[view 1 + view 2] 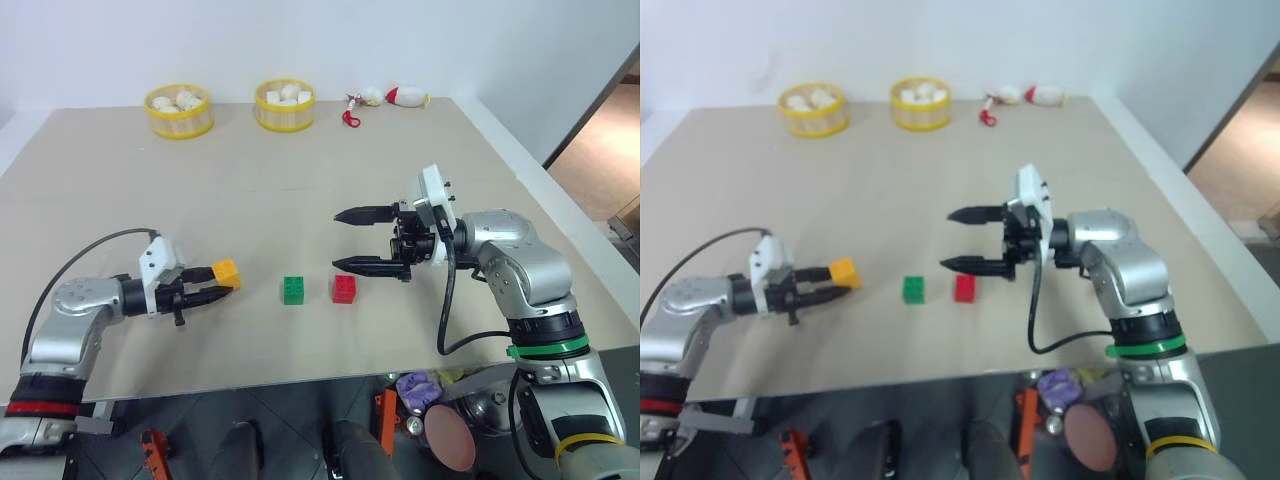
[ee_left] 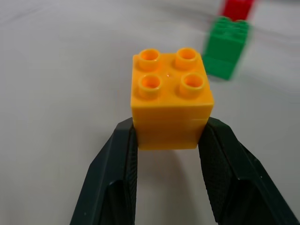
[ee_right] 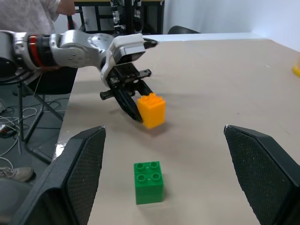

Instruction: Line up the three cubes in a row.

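The orange-yellow cube (image 1: 227, 272) is clamped studs-up in the left end effector (image 1: 212, 289) toward the table's (image 1: 300, 190) near edge; the left wrist view shows the fingers (image 2: 117, 173) pinching its sides; green cube (image 1: 293, 290) and red cube (image 1: 344, 289) sit just apart beyond; the right end effector (image 1: 350, 240) gapes wide and empty above the red one; bare tabletop stretches to the baskets at the far edge.

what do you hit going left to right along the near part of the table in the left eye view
left gripper shut on the orange-yellow cube → green cube → red cube → right gripper, open above the table
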You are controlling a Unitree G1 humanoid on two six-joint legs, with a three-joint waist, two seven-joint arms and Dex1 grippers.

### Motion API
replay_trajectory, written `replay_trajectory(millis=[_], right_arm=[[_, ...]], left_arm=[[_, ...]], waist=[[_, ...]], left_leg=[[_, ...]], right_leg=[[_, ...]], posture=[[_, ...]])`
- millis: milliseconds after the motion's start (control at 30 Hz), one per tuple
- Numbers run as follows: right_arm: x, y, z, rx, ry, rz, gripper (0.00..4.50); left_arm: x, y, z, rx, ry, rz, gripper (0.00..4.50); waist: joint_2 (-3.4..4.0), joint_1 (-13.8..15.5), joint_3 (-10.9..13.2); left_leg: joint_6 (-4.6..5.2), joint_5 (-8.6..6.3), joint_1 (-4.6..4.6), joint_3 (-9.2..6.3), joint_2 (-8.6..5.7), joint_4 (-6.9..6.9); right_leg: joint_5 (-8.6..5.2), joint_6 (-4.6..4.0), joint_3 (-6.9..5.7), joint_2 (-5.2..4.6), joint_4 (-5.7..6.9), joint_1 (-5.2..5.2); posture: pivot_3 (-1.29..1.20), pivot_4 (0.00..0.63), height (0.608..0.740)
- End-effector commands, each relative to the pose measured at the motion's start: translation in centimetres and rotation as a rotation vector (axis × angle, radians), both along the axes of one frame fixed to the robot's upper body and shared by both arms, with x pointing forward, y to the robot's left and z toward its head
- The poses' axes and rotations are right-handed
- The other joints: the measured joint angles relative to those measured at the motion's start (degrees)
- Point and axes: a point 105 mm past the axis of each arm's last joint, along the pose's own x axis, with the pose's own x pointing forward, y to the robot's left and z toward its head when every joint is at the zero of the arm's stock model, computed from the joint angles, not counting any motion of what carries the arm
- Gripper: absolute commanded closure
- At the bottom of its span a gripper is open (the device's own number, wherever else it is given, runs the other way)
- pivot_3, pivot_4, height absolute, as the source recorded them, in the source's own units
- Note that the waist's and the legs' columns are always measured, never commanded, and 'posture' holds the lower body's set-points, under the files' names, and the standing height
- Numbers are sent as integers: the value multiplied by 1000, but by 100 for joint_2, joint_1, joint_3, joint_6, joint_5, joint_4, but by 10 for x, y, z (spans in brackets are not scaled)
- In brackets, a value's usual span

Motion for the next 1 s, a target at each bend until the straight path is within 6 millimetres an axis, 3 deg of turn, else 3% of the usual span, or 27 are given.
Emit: replay_trajectory(millis=[33, 333, 600, 1000], right_arm=[[-5, -9, 15, 20, -59, -34, 320], [-9, -17, 15, 25, -62, -87, 320], [-11, -20, 15, 24, -61, -108, 320], [-8, -17, 15, 27, -58, -99, 320]], left_arm=[[-1, -5, -3, 86, -16, -144, 3218], [17, -19, -5, 115, -5, -277, 3218], [18, -29, -8, 92, 21, -325, 3218], [9, -3, -15, 104, 39, -252, 3218]], waist=[[0, -1, 0], [0, -8, 0], [0, -16, 0], [0, -28, 0]], left_leg=[[0, 0, 0, 1, 1, 0], [2, 0, -4, -2, 4, -1], [2, 0, -7, -4, 2, 2], [2, 0, -5, -5, 9, 4]], right_leg=[[0, 0, 1, 0, 0, -1], [-3, 2, 2, 11, 15, -12], [-4, 6, 4, 12, 17, -13], [-2, 3, 4, 19, 20, -12]], posture=[[0, 150, 740], [0, 150, 740], [0, 150, 740], [0, 150, 740]])
